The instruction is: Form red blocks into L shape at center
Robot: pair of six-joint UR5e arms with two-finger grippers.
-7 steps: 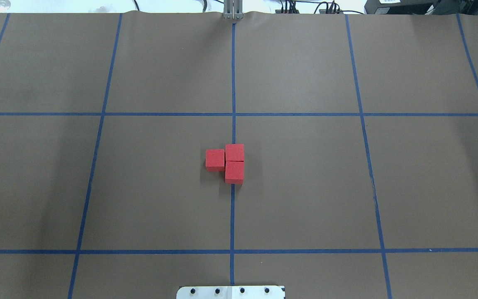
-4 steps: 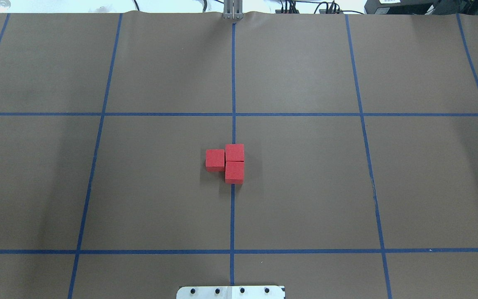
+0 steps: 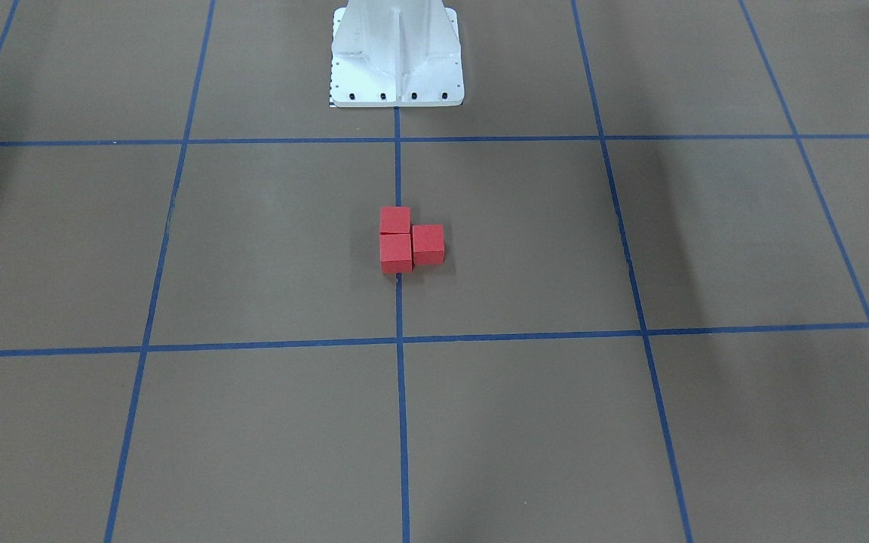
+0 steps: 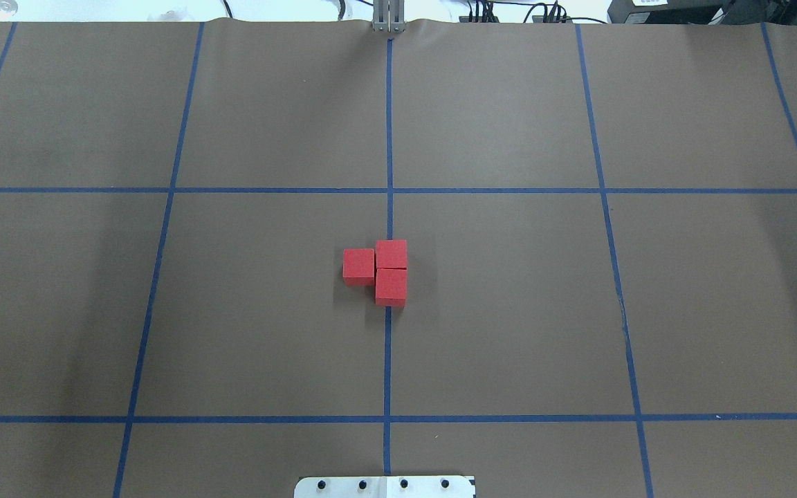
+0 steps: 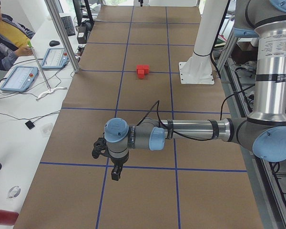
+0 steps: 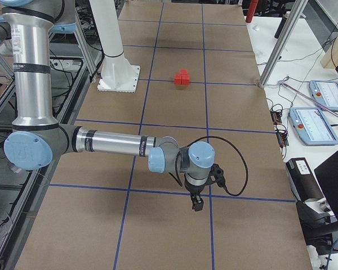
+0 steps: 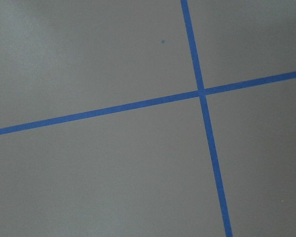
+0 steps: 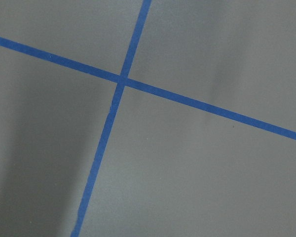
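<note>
Desk (image 4: pixel 509 311): brown cover, taped grid.
Left arm (image 5: pixel 190 130), right arm (image 6: pixel 112 143): raised over opposite desk ends, well apart from work.
Left gripper (image 5: pixel 115 174), right gripper (image 6: pixel 196 203): side views only, so cannot tell how far fingers are parted; all three blocks lie on desk, none held.
Red blocks (image 4: pixel 385 271): at center (image 4: pixel 387 318). Two touch along blue tape line (image 4: pixel 389 138); third touches on robot's left, staggered, not flush.
Risk for you: corrective nudge with broad fingers likely shoves neighbours and breaks L.

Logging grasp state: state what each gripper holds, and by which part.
Nothing is held. All three blocks lie together on the table, and the left gripper and right gripper hang far from them.
</note>
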